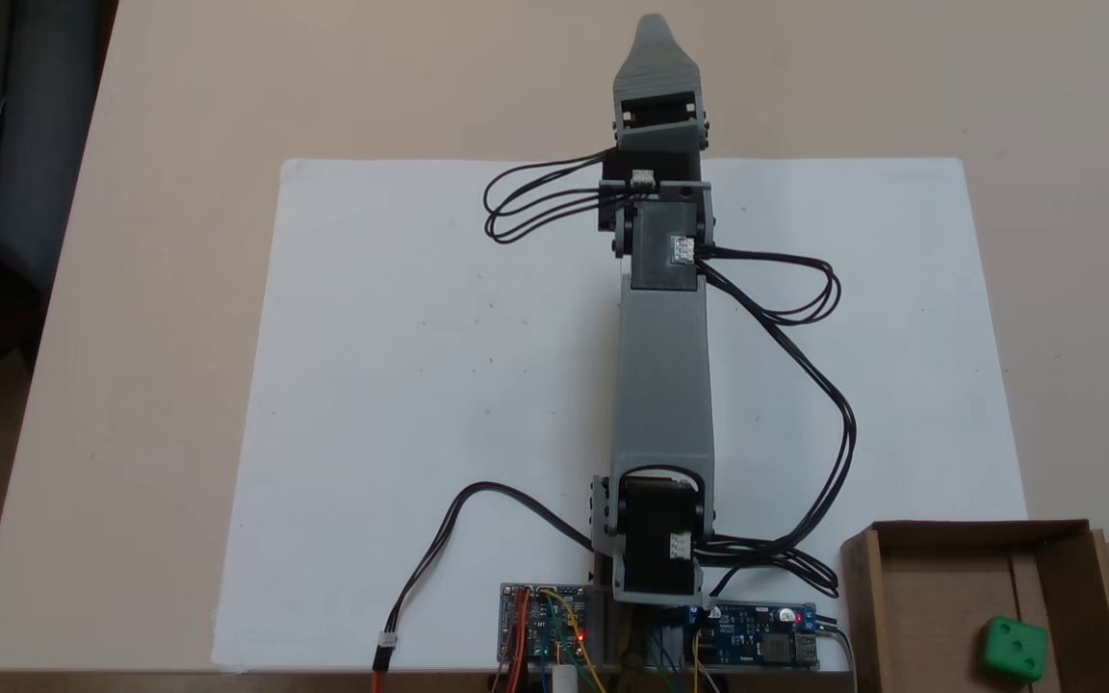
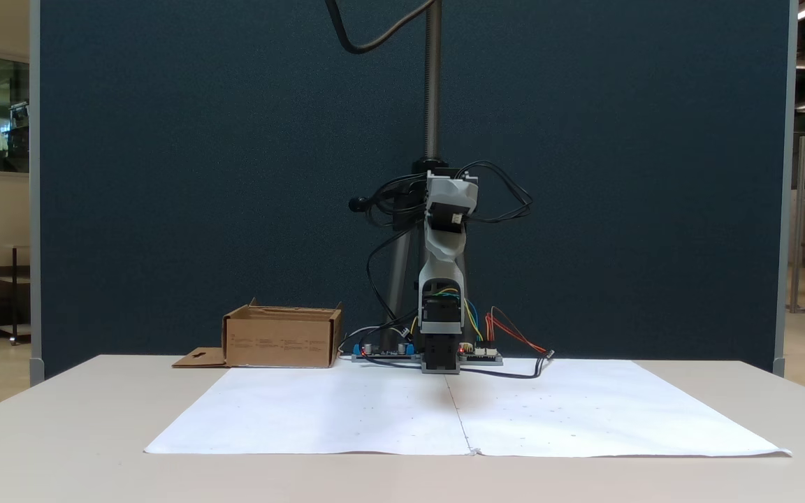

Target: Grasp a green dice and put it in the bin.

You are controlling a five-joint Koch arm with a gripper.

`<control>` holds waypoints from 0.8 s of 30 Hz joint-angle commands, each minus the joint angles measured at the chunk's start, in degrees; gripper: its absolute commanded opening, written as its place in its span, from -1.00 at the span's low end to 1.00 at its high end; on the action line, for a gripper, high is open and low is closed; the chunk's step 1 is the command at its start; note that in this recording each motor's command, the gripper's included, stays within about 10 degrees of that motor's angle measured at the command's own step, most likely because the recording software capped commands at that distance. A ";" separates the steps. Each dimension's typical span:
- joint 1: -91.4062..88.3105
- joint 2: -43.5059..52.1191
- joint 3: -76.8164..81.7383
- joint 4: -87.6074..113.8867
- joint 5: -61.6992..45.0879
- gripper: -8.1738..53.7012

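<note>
— Beige counter (image 1: 160, 289) under a wide white paper sheet (image 1: 420, 385), with a dark blue partition (image 2: 200, 175) standing behind it. Seen anything of the arm?

— Stretched out across the sheet from its base at the near edge in the fixed view from above, with the pincer (image 1: 654, 24) at the far end, past the paper's edge and over bare counter. Well apart from everything else.

— Spread or pressed together?

— Cannot tell: just one pointed grey tip showing from above, jaws apparently stacked one behind the other. Nothing visibly pinched.

— And the green dice (image 1: 1015, 652)?

— Lying inside the bin (image 1: 978, 534), on its floor, toward the right wall in the view from above. Two dark pips showing on top.

— Where exactly is the bin?

— Just right of the arm's base in that view, flap with the hanger hole sticking out to the right. From the front, bin (image 2: 280, 342) left of the base, flap flat on the counter.

— Anything else down there?

— Two circuit boards (image 1: 545, 626) at the base, small red lights lit, and black cables (image 1: 805, 385) looping over the paper.
</note>
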 commanded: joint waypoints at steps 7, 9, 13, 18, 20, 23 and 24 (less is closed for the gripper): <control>1.49 9.32 10.55 -20.02 0.62 0.61; 1.41 9.93 13.10 -23.36 0.62 0.61; 1.32 11.43 18.81 -30.48 0.53 0.61; 1.23 14.06 27.95 -39.09 0.53 0.60; 1.14 16.00 32.78 -42.61 0.53 0.60; 1.05 18.81 38.06 -47.62 0.62 0.61; 0.88 19.16 39.20 -49.20 0.62 0.60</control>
